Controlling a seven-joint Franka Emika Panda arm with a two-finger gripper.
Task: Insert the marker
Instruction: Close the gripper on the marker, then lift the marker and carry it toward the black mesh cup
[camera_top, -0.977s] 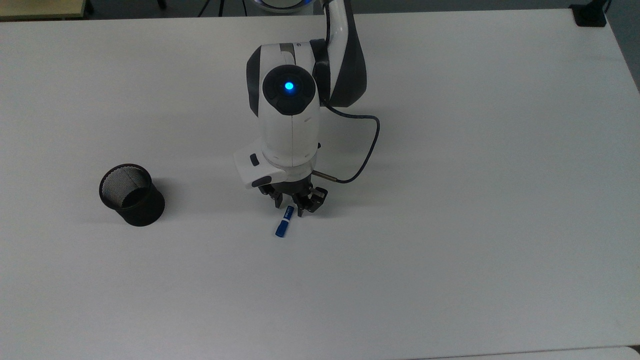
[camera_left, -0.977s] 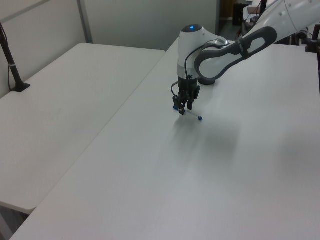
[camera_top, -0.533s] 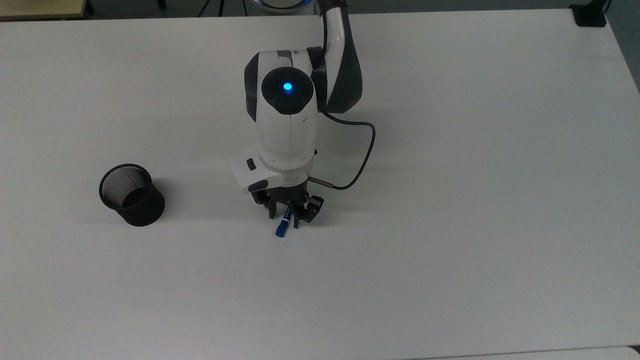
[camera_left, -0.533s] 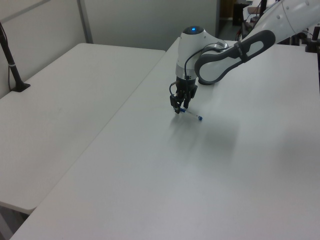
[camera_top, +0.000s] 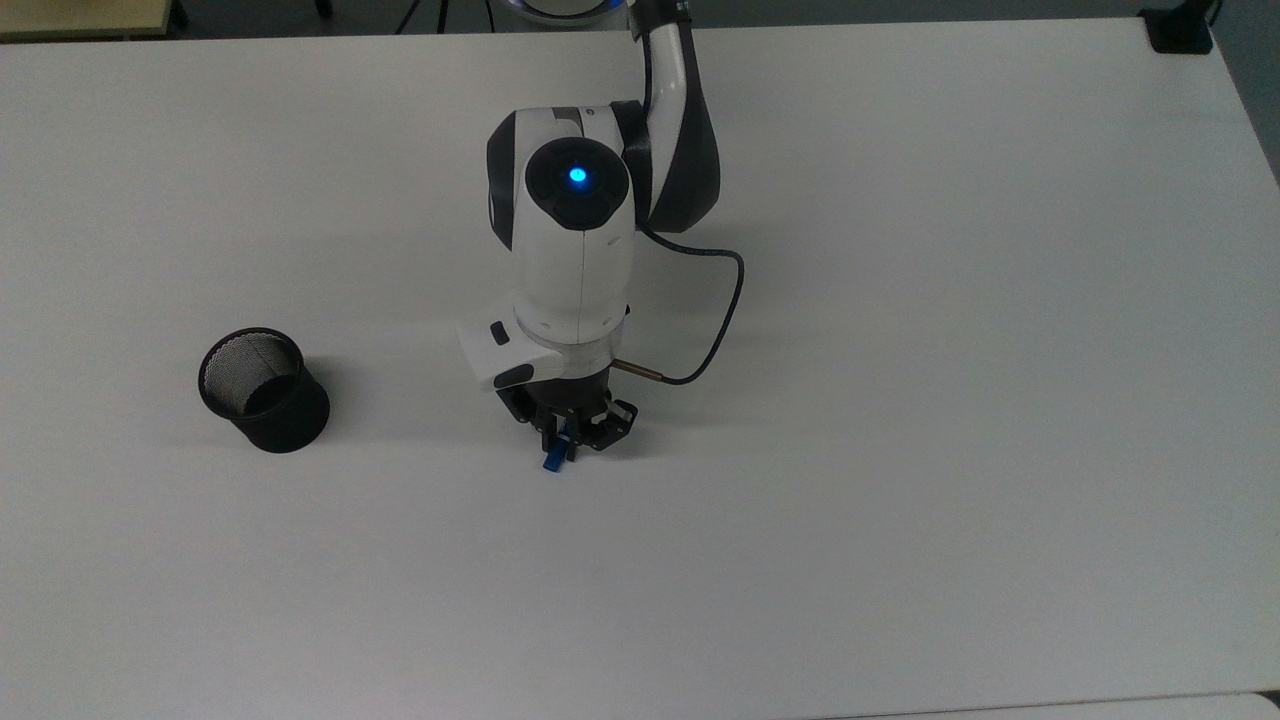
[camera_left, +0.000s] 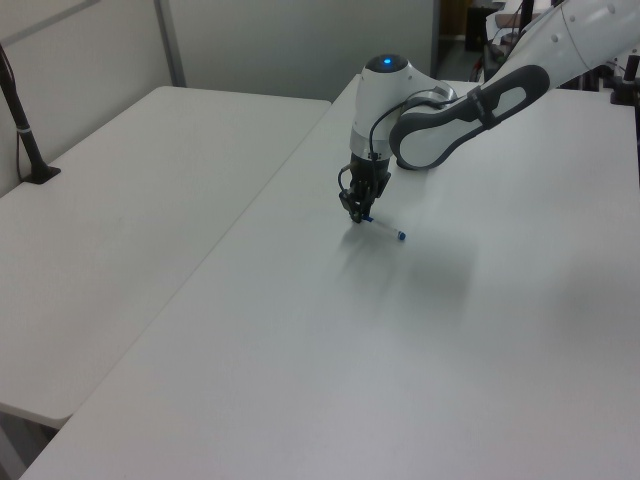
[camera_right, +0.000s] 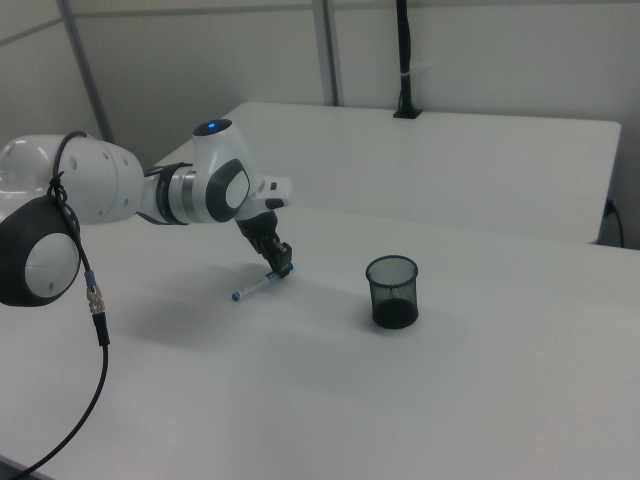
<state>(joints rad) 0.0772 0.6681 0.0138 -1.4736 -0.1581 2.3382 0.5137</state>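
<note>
I have the gripper closing on the marker near its capped end; I lift squarely before carrying it to the mesh cup.

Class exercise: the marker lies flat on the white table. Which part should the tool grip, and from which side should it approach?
Probably the barrel just behind the blue cap, from straight above. The marker lies flat on the table, so its long sides are free for the fingers. The tool sits over that cap end. A near-end grip should let it hang upright for the mesh cup.
</note>
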